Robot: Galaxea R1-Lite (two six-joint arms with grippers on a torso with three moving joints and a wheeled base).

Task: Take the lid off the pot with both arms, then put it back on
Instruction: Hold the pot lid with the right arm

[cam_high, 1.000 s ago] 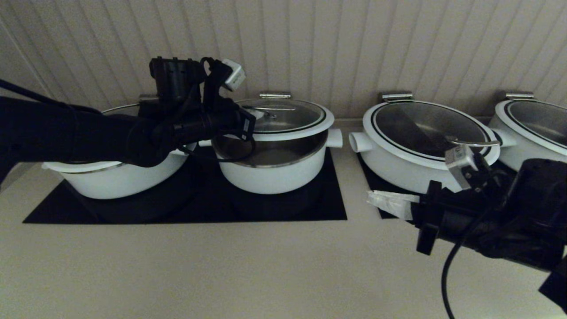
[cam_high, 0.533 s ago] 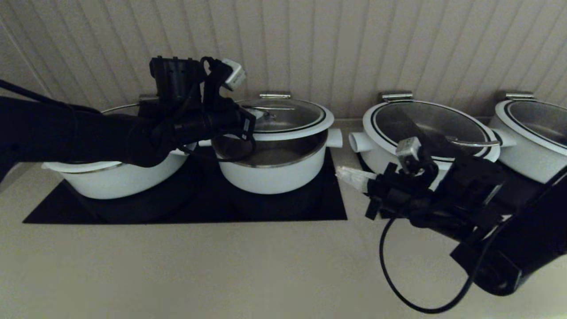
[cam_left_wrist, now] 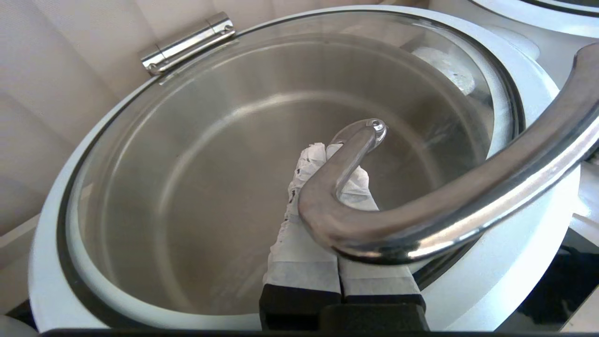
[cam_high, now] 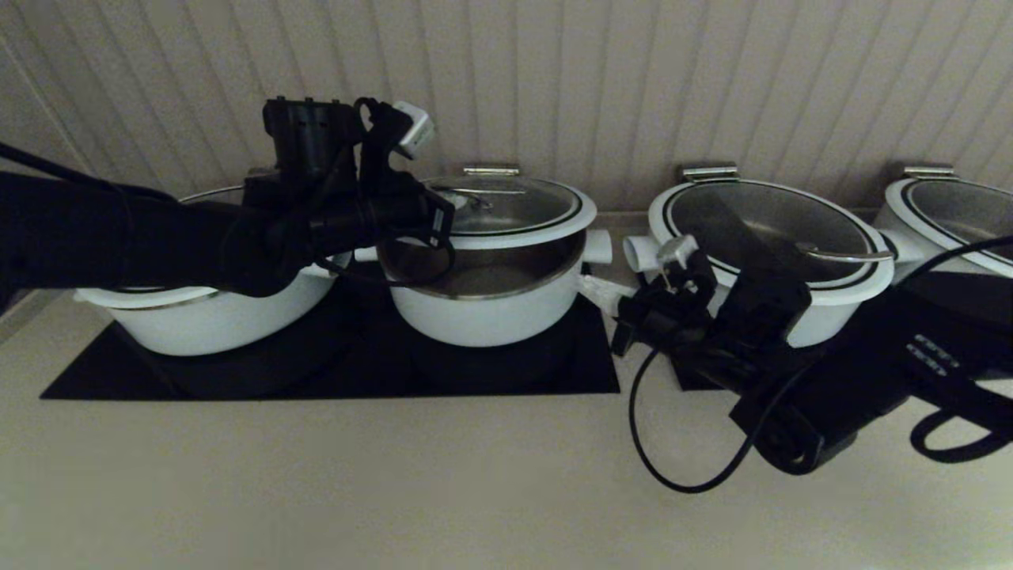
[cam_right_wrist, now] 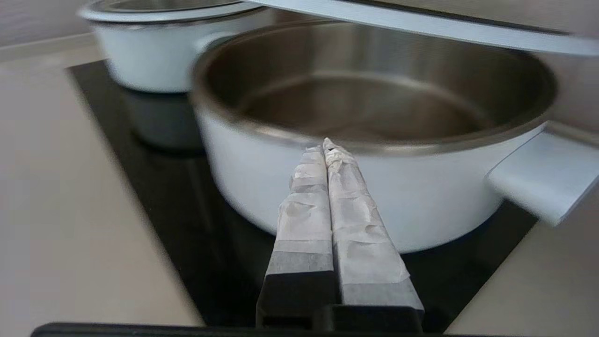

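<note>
Lid raised at its front, not yet replaced.
The left gripper [cam_left_wrist: 327, 154] hooks, clenched, under the lid [cam_high: 514, 210] handle above the pot [cam_high: 487, 305]; the right gripper [cam_right_wrist: 325, 145], clenched empty, waits beside it.

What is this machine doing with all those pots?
The left gripper has its fingers under the steel handle of the lid, holding it tilted up above the pot. The right gripper, shut and empty, is beside the pot's right wall, below the raised lid's rim.
</note>
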